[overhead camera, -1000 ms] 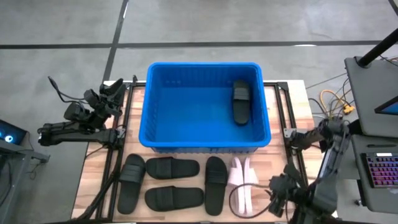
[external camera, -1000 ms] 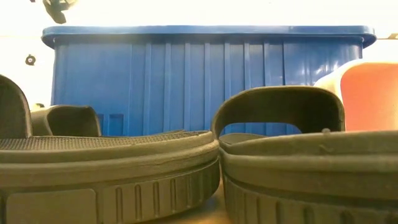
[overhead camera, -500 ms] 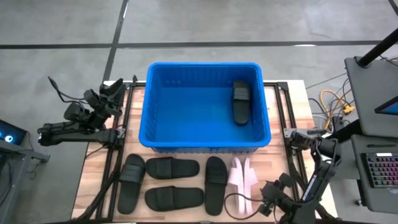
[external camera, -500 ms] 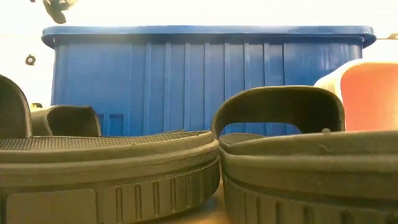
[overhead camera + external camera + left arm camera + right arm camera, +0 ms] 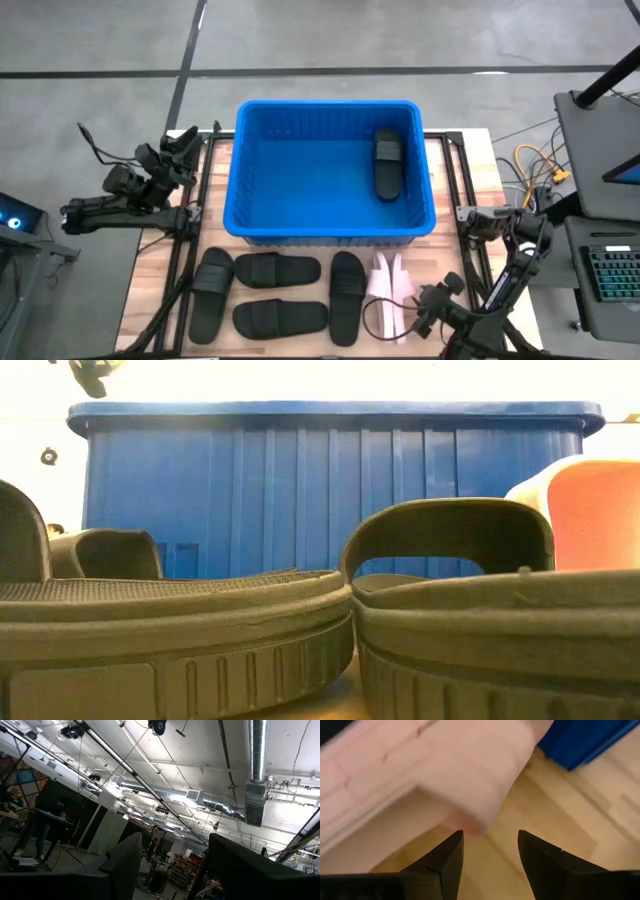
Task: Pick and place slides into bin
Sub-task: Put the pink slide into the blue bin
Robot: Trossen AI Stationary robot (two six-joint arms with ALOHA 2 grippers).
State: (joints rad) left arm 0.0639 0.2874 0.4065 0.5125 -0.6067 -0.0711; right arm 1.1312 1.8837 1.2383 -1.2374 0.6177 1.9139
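Note:
The blue bin (image 5: 330, 228) stands mid-table with one black slide (image 5: 387, 165) lying flat on its floor, at the right. Several black slides (image 5: 277, 269) (image 5: 347, 297) lie soles down on the wood in front of the bin. To their right are two pale pink slides (image 5: 388, 290), which seem to rest on their sides. My right gripper (image 5: 421, 322), (image 5: 487, 847) is open, slanting down just right of the pink slides' middle and touching nothing. My left gripper (image 5: 183, 147), (image 5: 172, 865) is open at the table's left edge, raised and pointing up.
In the low view two black slides (image 5: 180, 620) (image 5: 480, 610) fill the foreground, with the bin's ribbed wall (image 5: 330, 480) behind them. Metal rails (image 5: 462, 200) run along both sides of the table. A laptop stand and cables (image 5: 540, 160) are at the right.
My right gripper has come down toward the table at the near right. It has also moved a little toward the pink slides' middle, turning somewhat as it sank. No slide has moved.

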